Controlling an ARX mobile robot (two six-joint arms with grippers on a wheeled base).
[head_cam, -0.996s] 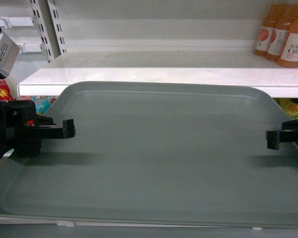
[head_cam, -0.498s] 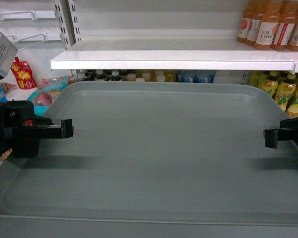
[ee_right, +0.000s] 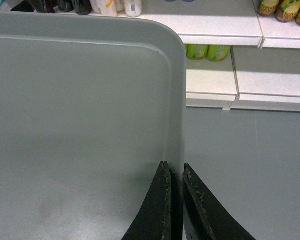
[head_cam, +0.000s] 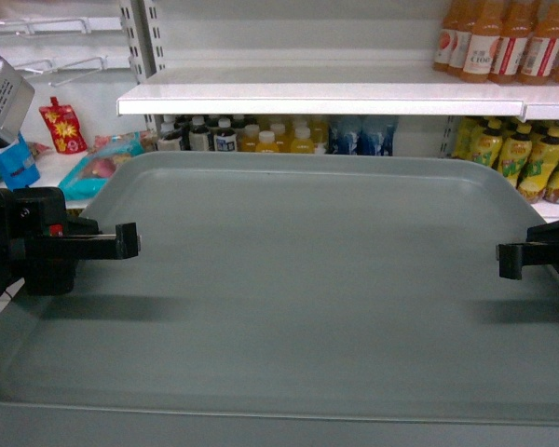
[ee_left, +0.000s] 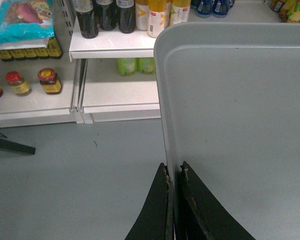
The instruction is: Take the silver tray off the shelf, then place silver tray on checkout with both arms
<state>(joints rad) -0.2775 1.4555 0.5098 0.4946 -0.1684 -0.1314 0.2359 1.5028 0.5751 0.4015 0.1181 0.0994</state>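
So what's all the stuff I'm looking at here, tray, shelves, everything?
silver tray: one, matte grey, held level off the shelf and over the grey floor, filling the middle of the head view.
shelf: one white board, straight behind the tray.
orange drink bottles: several, orange, on the board at upper right.
yellow bottles: several, yellow, right, a level lower.
small bottles: a row, dark, white and yellow, under the board.
red pouch: one, standing at left.
jars: several, red-lidded, low shelf in the left wrist view.
left gripper: black, clamped on the tray's left rim.
right gripper: black, clamped on its right rim.
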